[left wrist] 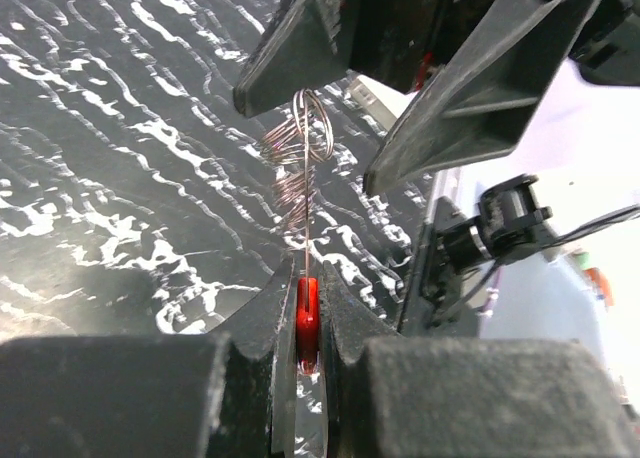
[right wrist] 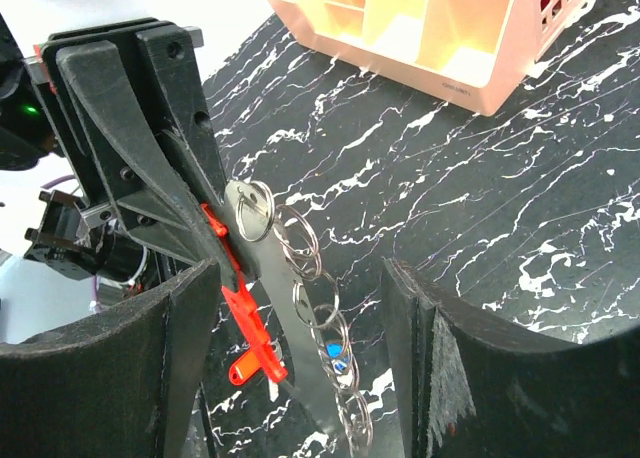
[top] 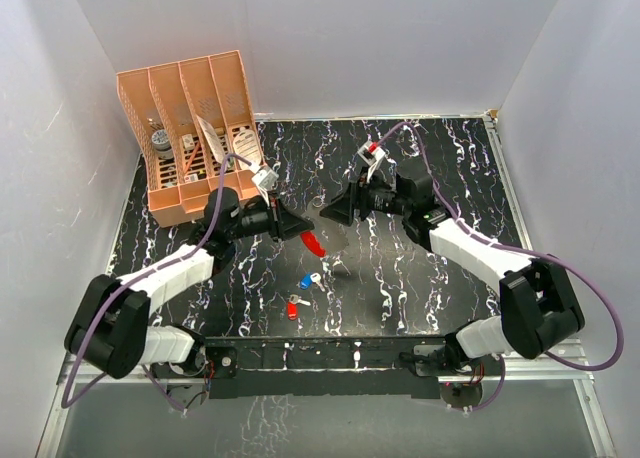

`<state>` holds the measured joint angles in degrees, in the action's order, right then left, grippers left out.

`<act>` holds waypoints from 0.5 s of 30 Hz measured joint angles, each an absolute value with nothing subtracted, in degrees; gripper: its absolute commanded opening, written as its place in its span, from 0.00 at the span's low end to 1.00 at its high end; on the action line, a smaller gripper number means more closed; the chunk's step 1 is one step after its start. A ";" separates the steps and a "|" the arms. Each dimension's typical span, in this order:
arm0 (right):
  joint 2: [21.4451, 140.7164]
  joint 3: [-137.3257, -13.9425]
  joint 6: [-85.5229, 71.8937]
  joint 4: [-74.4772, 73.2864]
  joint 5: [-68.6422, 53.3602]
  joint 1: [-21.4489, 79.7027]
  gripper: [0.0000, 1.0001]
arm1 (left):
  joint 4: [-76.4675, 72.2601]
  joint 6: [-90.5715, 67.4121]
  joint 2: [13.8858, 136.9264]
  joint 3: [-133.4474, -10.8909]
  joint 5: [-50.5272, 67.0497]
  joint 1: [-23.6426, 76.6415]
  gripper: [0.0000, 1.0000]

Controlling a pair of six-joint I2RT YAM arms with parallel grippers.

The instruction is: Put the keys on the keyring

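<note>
My left gripper (top: 293, 224) is shut on the keyring (top: 312, 243) and holds it above the table. The left wrist view shows the keyring's red strip (left wrist: 307, 323) pinched edge-on between the jaws, with a chain of silver rings (left wrist: 300, 153) beyond it. My right gripper (top: 331, 210) faces it, open. Its fingers (right wrist: 185, 348) stand wide on either side of the red strip (right wrist: 238, 303), the grey band (right wrist: 275, 288) and the rings (right wrist: 318, 293), touching none of them. The blue-headed key (top: 305, 280) and the red-headed key (top: 293, 309) lie on the table below.
A peach desk organiser (top: 195, 128) holding small items stands at the back left, and its corner shows in the right wrist view (right wrist: 440, 38). White walls enclose the black marbled table (top: 420, 268) on three sides.
</note>
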<state>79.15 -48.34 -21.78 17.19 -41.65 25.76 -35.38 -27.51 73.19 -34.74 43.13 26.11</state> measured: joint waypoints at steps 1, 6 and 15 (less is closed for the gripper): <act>79.26 -48.29 -21.74 17.02 -41.78 25.74 0.64 | -37.28 -28.99 73.82 -34.37 43.62 26.06 0.00; 79.05 -46.50 -22.61 18.76 -43.59 23.99 0.64 | -52.99 -40.84 78.54 -30.68 46.74 24.58 0.00; 78.74 -41.71 -30.24 26.37 -50.41 16.36 0.65 | -83.74 -63.88 91.11 -26.57 48.29 18.83 0.00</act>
